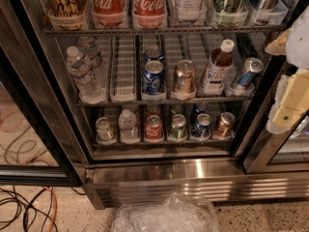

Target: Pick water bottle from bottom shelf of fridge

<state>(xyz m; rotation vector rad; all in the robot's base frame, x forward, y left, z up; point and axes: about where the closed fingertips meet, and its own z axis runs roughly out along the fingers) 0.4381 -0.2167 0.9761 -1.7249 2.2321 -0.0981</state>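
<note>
The fridge (169,178) stands open in the camera view, with a steel base. On the bottom shelf (164,142) the water bottle (128,126), small and clear with a white cap, stands second from the left. A silvery can (105,129) is on its left and a red can (154,127) on its right. My gripper (282,81) is at the right edge, level with the middle rack, well right of and above the bottle. It is open and empty, with one whitish finger above and one yellowish finger below.
The bottom shelf also holds green (178,126), blue (202,125) and copper (224,124) cans. The middle rack holds larger water bottles (83,74), cans and a brown-liquid bottle (217,69). Crumpled clear plastic (166,215) and cables (24,207) lie on the floor.
</note>
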